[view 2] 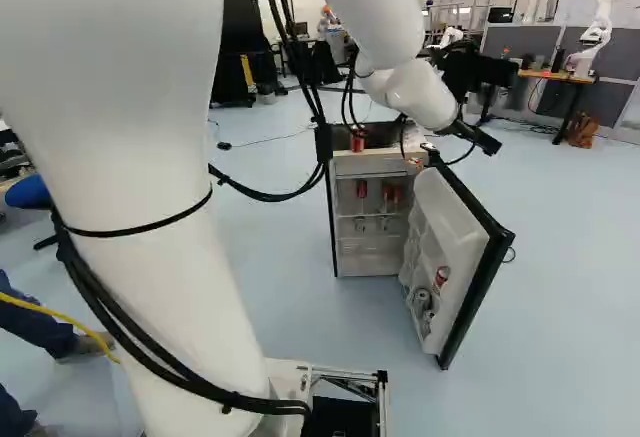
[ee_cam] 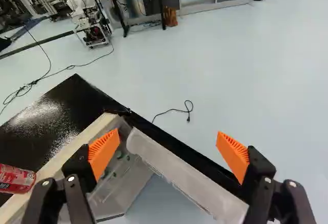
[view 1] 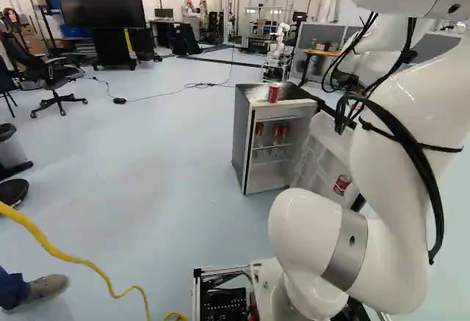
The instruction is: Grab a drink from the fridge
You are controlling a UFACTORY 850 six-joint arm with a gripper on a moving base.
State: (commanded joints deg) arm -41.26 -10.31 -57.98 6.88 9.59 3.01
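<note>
We hold our gripper with its fingers apart; the open fridge door shows between them, and outside them a red drink can stands on the fridge.

Arm: smooth glossy white rounded arm, brushed grey metal collar at a low joint. Thick black cables outside, thin black strap round the white shell. Black two-fingered pincer, ribbed orange pads, silver screw heads.
</note>
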